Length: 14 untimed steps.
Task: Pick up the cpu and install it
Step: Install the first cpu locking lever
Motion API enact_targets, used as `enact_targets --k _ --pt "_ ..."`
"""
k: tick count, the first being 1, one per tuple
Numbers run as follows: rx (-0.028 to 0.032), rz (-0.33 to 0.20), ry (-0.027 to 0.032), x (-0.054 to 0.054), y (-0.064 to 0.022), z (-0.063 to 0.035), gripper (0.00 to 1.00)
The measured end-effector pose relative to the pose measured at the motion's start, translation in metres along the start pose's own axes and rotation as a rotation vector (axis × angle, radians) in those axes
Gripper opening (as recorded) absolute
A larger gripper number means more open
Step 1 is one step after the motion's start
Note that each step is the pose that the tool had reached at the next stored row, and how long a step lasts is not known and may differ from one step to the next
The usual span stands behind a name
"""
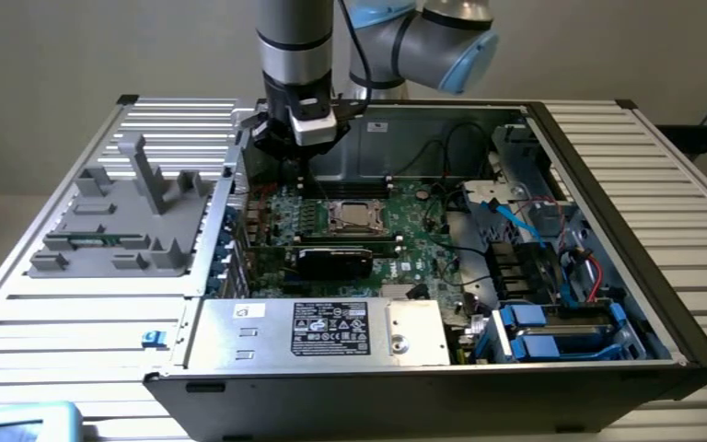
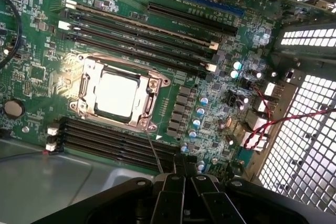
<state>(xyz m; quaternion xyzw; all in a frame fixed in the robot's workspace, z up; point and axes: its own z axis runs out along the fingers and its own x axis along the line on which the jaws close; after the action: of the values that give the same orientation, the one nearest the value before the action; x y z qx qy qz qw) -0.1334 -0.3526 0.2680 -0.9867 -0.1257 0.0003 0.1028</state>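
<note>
The cpu (image 1: 353, 216), a small square chip with a shiny silver top, lies flat in the metal-framed socket (image 2: 86, 85) on the green motherboard inside the open computer case. In the wrist view the cpu (image 2: 119, 94) shows bright within the socket frame, whose thin lever (image 2: 154, 153) sticks out toward me. My gripper (image 1: 302, 166) hangs over the board's rear edge, above and behind the socket and apart from it. Its black fingers (image 2: 176, 182) are pressed together, shut, with nothing between them.
Black memory slots (image 2: 152, 30) flank the socket on both sides. A black card (image 1: 335, 258) stands in front of the socket, and a silver box with a white label (image 1: 317, 327) fills the case's front. Red wires (image 2: 273, 124) run near the perforated wall. A grey fixture (image 1: 121, 221) sits outside the case.
</note>
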Motion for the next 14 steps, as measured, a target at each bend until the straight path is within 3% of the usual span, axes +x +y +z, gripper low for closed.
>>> enact_targets --k 7,14 --pt "0.0272 0.003 0.0077 0.000 -0.0007 0.0072 0.11" --pt "0.0406 0.005 0.0107 0.000 -0.0025 0.0156 0.11"
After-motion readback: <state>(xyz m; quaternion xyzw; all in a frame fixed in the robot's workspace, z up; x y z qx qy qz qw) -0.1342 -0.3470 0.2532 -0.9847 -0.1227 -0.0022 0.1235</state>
